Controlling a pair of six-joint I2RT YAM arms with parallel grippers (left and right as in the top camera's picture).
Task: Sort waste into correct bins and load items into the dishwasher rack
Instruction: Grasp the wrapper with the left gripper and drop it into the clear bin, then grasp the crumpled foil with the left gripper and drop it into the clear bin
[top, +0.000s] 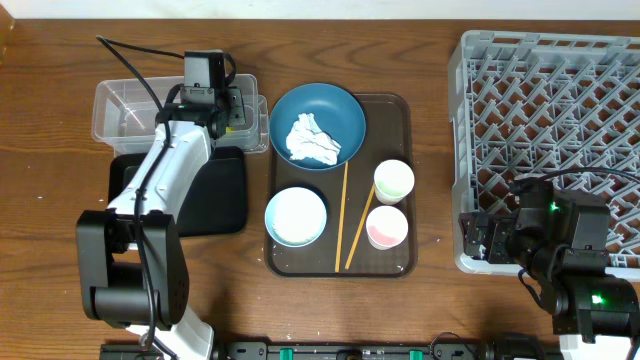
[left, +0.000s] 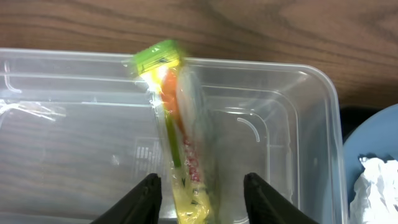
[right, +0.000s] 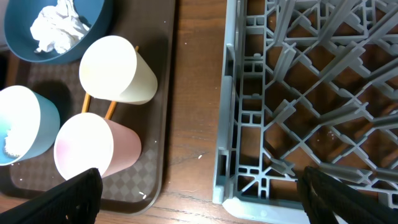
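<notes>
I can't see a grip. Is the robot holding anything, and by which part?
Nothing looks gripped. The green-yellow wrapper sits between the fingers of the left gripper above the clear tub, but both stand clear of it. The right gripper is open, empty.

This looks to me like a robot lab bench staged as a dish-clearing station. A wood-grain worktop (top: 430, 70) has my left arm (top: 175, 160) and right arm (top: 570, 225) rising from the lower edge of the frame. It carries a grey dishwasher rack (top: 540, 90) at the right, a brown serving tray (top: 395, 105) of tableware in the middle, and a clear tub (top: 115, 105) and a black tray (top: 225, 195) at the left.
</notes>
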